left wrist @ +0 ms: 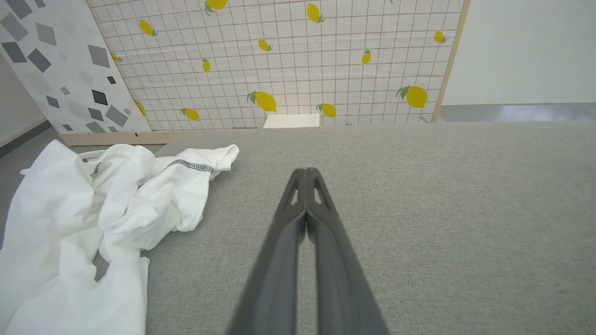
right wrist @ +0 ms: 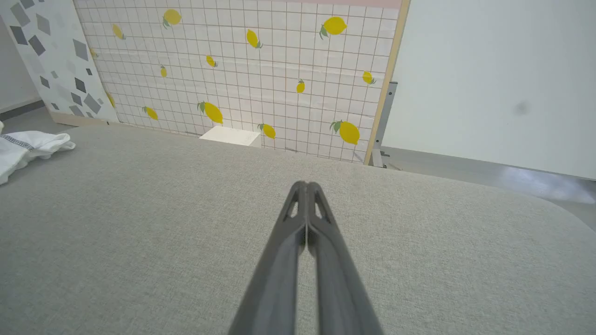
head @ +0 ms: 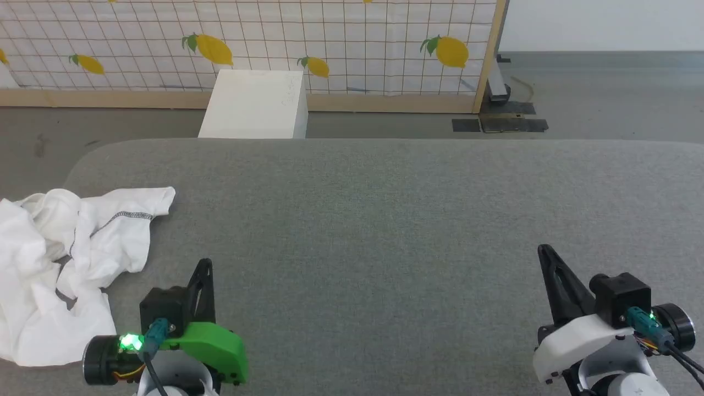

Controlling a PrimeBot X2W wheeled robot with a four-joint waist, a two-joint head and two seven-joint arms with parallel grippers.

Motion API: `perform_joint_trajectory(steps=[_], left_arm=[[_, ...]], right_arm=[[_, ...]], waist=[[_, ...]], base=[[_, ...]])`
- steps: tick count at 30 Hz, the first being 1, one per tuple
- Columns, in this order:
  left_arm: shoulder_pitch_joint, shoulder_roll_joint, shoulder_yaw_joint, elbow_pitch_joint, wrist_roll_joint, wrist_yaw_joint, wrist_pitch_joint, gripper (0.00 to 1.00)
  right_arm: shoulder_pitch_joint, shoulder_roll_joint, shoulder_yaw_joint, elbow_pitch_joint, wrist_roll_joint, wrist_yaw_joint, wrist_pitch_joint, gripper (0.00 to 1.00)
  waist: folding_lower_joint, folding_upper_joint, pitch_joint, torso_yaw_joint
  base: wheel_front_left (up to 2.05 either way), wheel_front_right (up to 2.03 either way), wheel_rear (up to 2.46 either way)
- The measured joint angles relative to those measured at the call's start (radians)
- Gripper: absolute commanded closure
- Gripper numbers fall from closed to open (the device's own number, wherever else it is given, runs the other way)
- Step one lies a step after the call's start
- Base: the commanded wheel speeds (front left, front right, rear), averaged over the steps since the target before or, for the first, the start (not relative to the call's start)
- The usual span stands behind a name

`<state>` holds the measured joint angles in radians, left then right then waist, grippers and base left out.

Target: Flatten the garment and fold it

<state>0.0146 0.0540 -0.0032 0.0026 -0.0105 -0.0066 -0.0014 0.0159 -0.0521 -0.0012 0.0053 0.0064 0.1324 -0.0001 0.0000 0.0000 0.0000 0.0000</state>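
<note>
Left gripper [head: 205, 265] and right gripper [head: 544, 251] are held closed, empty; nothing is flattened yet, so the garment [head: 110, 236] must likely be grasped.

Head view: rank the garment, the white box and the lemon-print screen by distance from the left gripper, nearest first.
From the left gripper:
1. Garment, crumpled on the grey surface just to its left.
2. White box, on the floor past the surface's far edge.
3. Lemon-print screen, standing behind the box.
</note>
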Motion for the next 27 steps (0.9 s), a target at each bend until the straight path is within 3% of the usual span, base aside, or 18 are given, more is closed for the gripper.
perform_joint_trajectory(steps=[18, 19, 27], left_arm=[[0.0, 0.0, 0.0, 0.0, 0.0, 0.0, 0.0, 1.0], [0.0, 0.0, 0.0, 0.0, 0.0, 0.0, 0.0, 0.0], [0.001, 0.0, -0.009, 0.005, -0.007, 0.0, -0.002, 0.0]], right_arm=[[0.0, 0.0, 0.0, 0.0, 0.0, 0.0, 0.0, 1.0], [0.0, 0.0, 0.0, 0.0, 0.0, 0.0, 0.0, 0.0], [0.0, 0.0, -0.002, 0.002, 0.002, 0.0, 0.0, 0.0]], waist=[[0.0, 0.0, 0.0, 0.0], [0.0, 0.0, 0.0, 0.0], [0.0, 0.0, 0.0, 0.001]], base=[[0.0, 0.0, 0.0], [0.0, 0.0, 0.0], [0.0, 0.0, 0.0]])
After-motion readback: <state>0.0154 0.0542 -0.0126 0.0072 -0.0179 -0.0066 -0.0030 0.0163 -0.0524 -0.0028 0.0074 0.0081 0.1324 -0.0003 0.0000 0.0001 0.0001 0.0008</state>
